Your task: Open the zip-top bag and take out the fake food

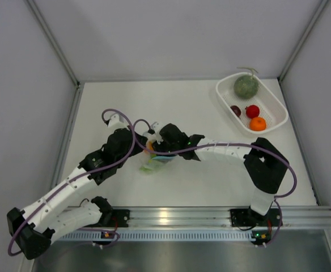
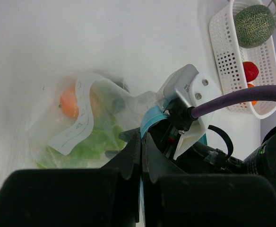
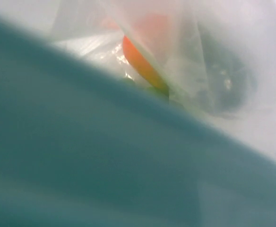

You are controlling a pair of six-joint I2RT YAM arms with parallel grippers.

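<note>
Over table point(image 1: 199, 181), arms point(image 1: 75, 184) point(image 1: 228, 150) bend inward; left pincer point(image 2: 142, 142) clamps zip-top bag point(image 2: 98, 125), right pincer point(image 1: 158, 143) unclear.

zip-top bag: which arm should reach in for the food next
Right, probably. The left gripper is shut on the blue strip of the zip-top bag, anchoring it; the right gripper sits at the bag's mouth, facing the orange piece inside.

Left arm point(image 1: 69, 188) and right arm point(image 1: 225, 150): white shells, black joints, a purple cable point(image 2: 242, 97) along each. The left gripper point(image 2: 142, 141) is black; a white bracket point(image 2: 194, 101) shows two screws point(image 2: 205, 82).
</note>
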